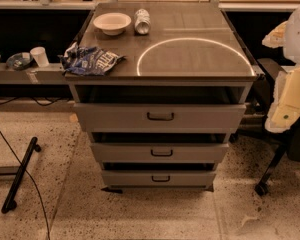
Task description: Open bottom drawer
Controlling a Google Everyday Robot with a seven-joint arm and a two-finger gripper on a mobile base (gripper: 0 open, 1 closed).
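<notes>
The bottom drawer (pixel 130 179) sits lowest of three under the bench's front edge, just above the floor. It looks shut or nearly so, with its black loop handle (pixel 160 178) centred and facing out, so a pull would likely have to come straight from the front.

The gripper (pixel 289 101) hangs beyond the bench's right edge, high up and well apart from that handle. It is fully open.

A bowl (pixel 112 22) and can (pixel 142 21) stand near the back-left corner, and a crumpled blue bag (pixel 90 60) lies at the front-left corner, all clear of the drawers. The bag's white lettering and the can's label cannot be read.
</notes>
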